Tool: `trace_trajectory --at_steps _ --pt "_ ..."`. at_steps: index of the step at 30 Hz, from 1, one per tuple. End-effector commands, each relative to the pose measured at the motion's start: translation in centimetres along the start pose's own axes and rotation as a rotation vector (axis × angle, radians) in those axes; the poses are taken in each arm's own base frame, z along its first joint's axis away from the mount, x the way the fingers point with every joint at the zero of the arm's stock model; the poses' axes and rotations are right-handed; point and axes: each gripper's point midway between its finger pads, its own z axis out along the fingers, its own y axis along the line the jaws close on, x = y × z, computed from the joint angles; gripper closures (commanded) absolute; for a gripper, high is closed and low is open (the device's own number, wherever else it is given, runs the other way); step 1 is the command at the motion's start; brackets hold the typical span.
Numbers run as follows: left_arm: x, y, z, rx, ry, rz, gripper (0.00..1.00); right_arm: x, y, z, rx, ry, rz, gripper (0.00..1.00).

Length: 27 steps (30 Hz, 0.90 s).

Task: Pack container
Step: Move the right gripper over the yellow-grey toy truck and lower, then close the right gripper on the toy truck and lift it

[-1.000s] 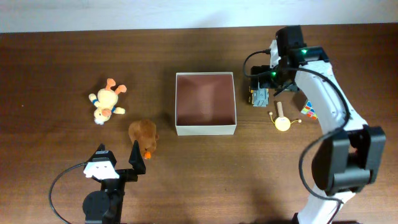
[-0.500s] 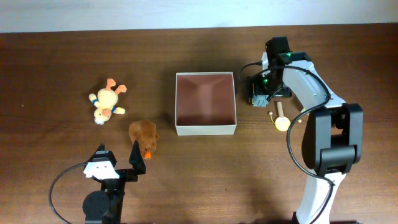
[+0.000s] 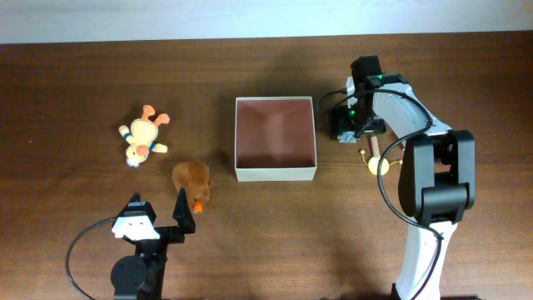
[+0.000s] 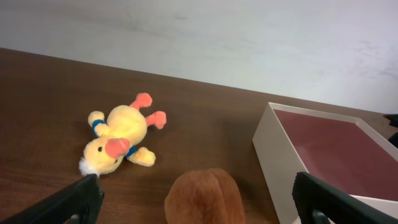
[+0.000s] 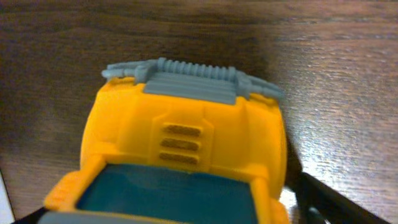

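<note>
At mid-table sat the container (image 3: 275, 173), square, shallow, white-walled, pink-brown inside; left gripper (image 3: 157, 201) jaws were spread wide, right gripper (image 3: 349, 124) jaws still mostly open.

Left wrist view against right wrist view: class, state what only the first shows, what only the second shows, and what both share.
Only the left wrist view shows the yellow duck plush lying on the table, a brown plush at the lower edge, the open container with nothing in the part of its inside that shows, and the pale wall behind. Only the right wrist view shows a yellow toy truck with a grey grille, seen close up and filling most of the picture. Both show the dark wooden table.
</note>
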Motion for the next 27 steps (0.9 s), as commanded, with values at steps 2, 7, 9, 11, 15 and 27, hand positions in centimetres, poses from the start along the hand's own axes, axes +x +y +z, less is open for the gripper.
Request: trace_trajectory --at_steps 2,7,9,11,15,27 --pt "0.2 0.0 0.0 0.006 0.001 0.019 0.01 -0.2 -0.3 0.7 0.004 0.007 0.001 0.21" --pt "0.2 0.0 0.0 0.005 0.002 0.019 0.01 -0.1 -0.3 0.7 0.007 0.011 0.001 0.27" --pt "0.2 0.0 0.0 0.006 0.002 0.019 0.01 0.0 -0.3 0.7 0.007 0.013 0.002 0.27" --pt "0.2 0.0 0.0 0.006 0.001 0.019 0.01 0.0 -0.3 0.7 0.007 0.013 0.001 0.28" --pt "0.2 0.0 0.0 0.006 0.001 0.019 0.01 0.0 -0.3 0.6 0.007 0.015 0.001 0.32" --pt "0.2 0.0 0.0 0.006 0.001 0.019 0.01 -1.0 -0.2 -1.4 0.010 -0.003 0.000 0.40"
